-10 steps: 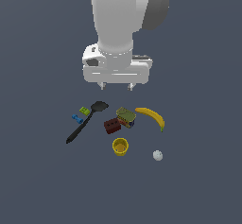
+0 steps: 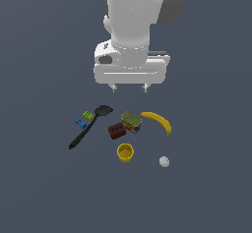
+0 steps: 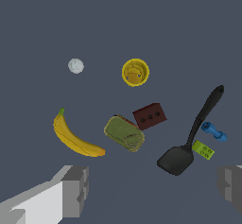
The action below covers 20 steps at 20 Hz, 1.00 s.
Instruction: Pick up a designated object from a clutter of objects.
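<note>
The designated object, a small pale white-grey ball (image 2: 164, 161) (image 3: 75, 66), lies alone at the edge of the clutter, on the exterior view's right of the yellow cup (image 2: 125, 153) (image 3: 135, 73). My gripper (image 2: 129, 87) (image 3: 151, 190) hangs high above the items, open, with nothing between its fingers. It is well apart from the ball. The banana (image 2: 158, 122) (image 3: 74, 136), multicoloured can (image 2: 131, 121) (image 3: 124, 133), dark red brick (image 2: 117, 131) (image 3: 149, 116) and black spatula (image 2: 90, 125) (image 3: 191, 134) lie grouped beneath it.
A green brick (image 2: 88, 115) (image 3: 203, 150) and a blue bolt-shaped toy piece sit beside the spatula's handle. Everything rests on a flat dark grey floor (image 2: 44, 188).
The gripper has shifted slightly toward the exterior view's right. The objects have not moved.
</note>
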Tool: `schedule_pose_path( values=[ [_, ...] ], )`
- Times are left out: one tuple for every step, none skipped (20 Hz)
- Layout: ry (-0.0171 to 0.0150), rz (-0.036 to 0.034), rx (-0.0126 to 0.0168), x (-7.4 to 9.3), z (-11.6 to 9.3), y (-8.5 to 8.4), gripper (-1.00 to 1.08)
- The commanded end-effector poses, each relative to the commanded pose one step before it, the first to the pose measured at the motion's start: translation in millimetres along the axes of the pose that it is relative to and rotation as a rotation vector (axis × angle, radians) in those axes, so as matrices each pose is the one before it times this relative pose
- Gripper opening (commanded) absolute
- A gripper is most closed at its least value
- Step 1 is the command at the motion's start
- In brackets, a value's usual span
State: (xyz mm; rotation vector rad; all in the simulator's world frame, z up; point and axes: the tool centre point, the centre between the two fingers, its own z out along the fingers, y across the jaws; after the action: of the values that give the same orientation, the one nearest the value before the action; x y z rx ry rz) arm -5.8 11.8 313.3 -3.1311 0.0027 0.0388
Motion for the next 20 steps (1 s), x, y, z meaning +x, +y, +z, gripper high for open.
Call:
schedule_pose_path(
  values=[
    [0.00604,-0.00366,0.00303,1.05,-2.14,-3.62,1.0],
    [-0.00202,0.00151,-0.00088,-0.31,0.71,1.13,1.0],
    [-0.00076,0.00114,-0.00017,-0.55,-0.01,0.68,1.0],
    [0.0,0.0,0.0,-0.31,-0.2,-0.11,1.0],
    [0.0,0.0,0.0,0.22,0.1,-0.05,1.0],
    [0.00037,-0.00058,0.00007,0.48,0.17,-0.19,1.0],
    [0.00031,-0.0015,-0.00022,0.84,0.45,-0.59,1.0],
    [0.00016,-0.00178,-0.0004,1.22,0.78,-0.62,1.0],
    [0.00013,-0.00232,-0.00056,1.57,1.05,-0.8,1.0],
    [0.00011,-0.00284,-0.00071,1.92,1.32,-0.96,1.0],
    [0.0001,-0.00328,-0.00082,2.26,1.6,-1.08,1.0],
    [0.0001,-0.00379,-0.00094,2.6,1.88,-1.25,1.0],
    [0.00014,-0.00435,-0.00104,2.91,2.12,-1.47,1.0],
    [0.00021,-0.00485,-0.0011,3.26,2.4,-1.65,1.0],
    [0.00028,-0.00539,-0.00116,3.58,2.68,-1.86,1.0],
    [0.0003,-0.00589,-0.00122,3.87,2.97,-2.05,1.0],
    [0.00031,-0.00638,-0.00129,4.19,3.31,-2.21,1.0],
    [0.00033,-0.00691,-0.00134,4.49,3.66,-2.41,1.0],
    [0.00037,-0.00743,-0.00137,4.79,4.02,-2.61,1.0],
    [0.00041,-0.00798,-0.00139,5.1,4.41,-2.83,1.0]
  ],
)
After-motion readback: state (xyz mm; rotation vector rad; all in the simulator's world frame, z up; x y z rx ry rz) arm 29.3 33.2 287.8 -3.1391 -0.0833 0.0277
